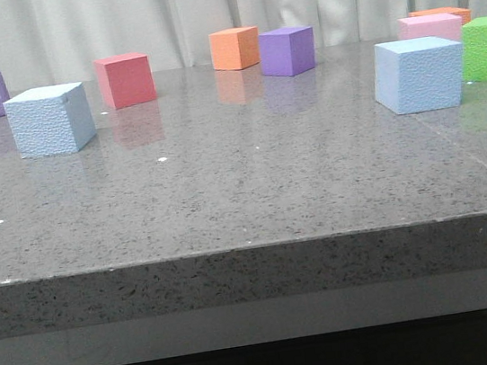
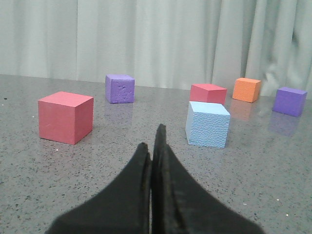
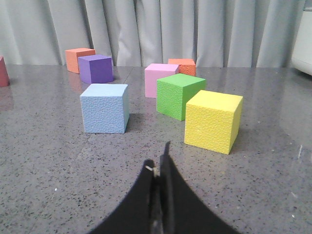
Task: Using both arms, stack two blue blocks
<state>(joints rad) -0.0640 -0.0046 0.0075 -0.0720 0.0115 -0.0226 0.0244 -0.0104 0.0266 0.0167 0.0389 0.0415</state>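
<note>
- Left gripper (image 2: 155,146): dark fingers pressed together, tips meeting, holding nothing; sitting low at the bottom middle of the left wrist view.
- Right gripper (image 3: 161,163): same, fingers closed on nothing, bottom middle of the right wrist view.
- Neither arm is showing in the front view.
- Left blue block (image 2: 208,124): lying just right of the left fingertips' line and above them in frame, apart from them, resting flat on the table (image 1: 246,200). In the front view it is sitting at the left middle (image 1: 50,120).
- Right blue block (image 3: 105,108): lying up and left of the right fingertips, apart, flat on the table. In the front view it is sitting at the right middle (image 1: 418,74).
- The blocks are lying well apart across the frame; each arm looks nearer its own-side block, so one grip per arm seems likely, fingers needing to open first.
- Cubes have no long axis; either face pair should work.
- Both blocks: pale blue foam, pebbled faces, likely soft and light.
- Table: grey speckled stone, glossy, reflecting.
- Yellow cube (image 3: 213,121) and green cube (image 3: 179,95) are crowding right of the right block; red cube (image 2: 65,117) left of the left fingers.
</note>
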